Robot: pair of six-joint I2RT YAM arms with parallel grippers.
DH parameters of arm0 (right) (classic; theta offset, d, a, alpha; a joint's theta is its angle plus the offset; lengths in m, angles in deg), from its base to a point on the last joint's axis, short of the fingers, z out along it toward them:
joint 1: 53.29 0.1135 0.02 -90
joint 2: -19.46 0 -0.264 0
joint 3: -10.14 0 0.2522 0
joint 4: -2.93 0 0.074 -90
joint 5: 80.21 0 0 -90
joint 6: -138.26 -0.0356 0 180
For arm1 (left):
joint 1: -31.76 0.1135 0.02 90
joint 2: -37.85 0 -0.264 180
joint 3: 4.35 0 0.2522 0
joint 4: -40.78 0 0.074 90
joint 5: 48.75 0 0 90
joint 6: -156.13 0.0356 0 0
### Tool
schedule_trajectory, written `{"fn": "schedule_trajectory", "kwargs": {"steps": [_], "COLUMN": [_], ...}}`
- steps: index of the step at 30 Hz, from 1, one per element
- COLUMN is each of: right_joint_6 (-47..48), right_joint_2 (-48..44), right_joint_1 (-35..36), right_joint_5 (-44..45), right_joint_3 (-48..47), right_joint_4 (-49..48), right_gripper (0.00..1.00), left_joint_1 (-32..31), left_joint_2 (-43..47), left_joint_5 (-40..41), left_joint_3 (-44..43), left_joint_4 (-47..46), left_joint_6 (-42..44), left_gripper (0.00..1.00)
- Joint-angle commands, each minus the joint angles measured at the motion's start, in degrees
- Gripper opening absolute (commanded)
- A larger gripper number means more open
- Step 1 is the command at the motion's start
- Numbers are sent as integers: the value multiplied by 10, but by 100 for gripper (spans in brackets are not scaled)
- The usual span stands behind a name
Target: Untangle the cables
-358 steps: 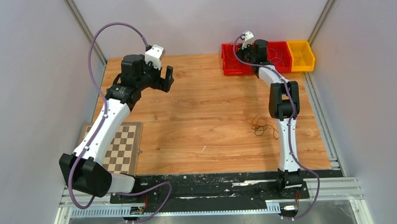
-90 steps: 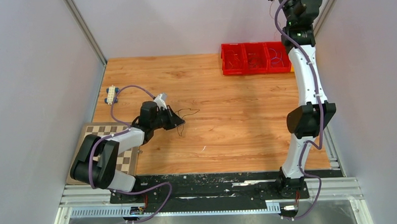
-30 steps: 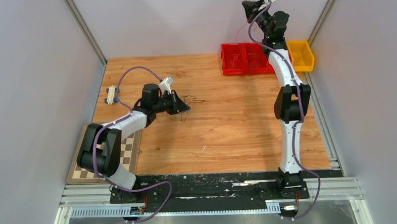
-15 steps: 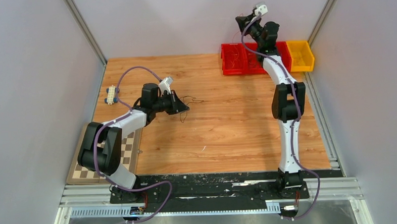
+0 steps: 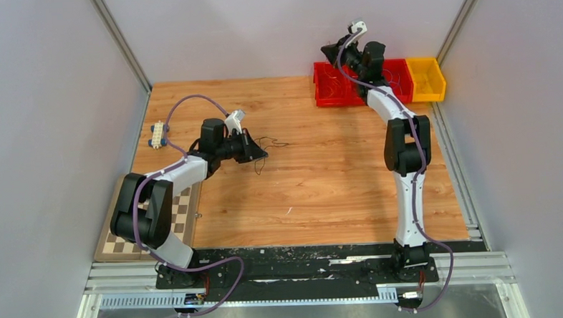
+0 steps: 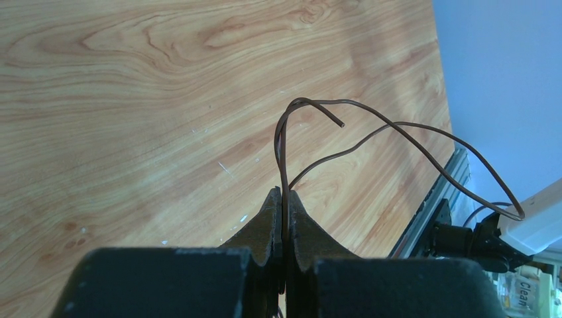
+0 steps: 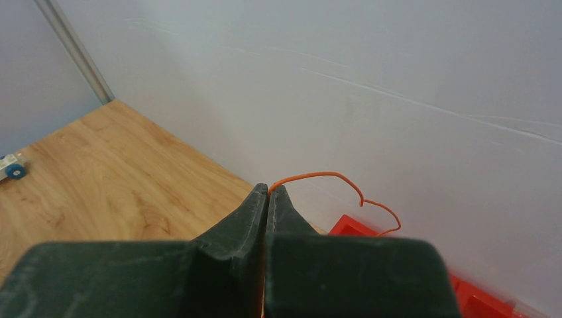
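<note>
A pale wood-grain tabletop lies between plain grey walls. Left of centre, the left gripper is pinched tight on a thin dark brown wire that curls out ahead of it. At upper right, the right gripper is closed and nips a thin orange wire by red plastic bins half hidden by its arm. From above, that wire is too fine to see.
</note>
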Motion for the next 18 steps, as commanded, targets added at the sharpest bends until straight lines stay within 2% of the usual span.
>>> {"fn": "schedule_trajectory", "kwargs": {"steps": [1, 5, 10, 18], "right_joint_6": [-18, -2, 0, 3], "right_joint_2": [-59, -48, -11, 24], "right_joint_1": [11, 10, 6, 8], "right_joint_5": [-19, 17, 65, 90], "right_joint_3": [20, 10, -22, -2], "right_joint_4": [-21, 17, 111, 131], "right_gripper": [0, 0, 0, 0], "left_joint_1": [2, 3, 7, 11], "left_joint_2": [3, 6, 6, -5], "left_joint_5": [3, 4, 6, 4], "left_joint_3": [-12, -10, -12, -23], "left_joint_4": [-9, -8, 0, 5], "left_joint_6": [9, 9, 10, 7], "left_gripper": [0, 0, 0, 0]}}
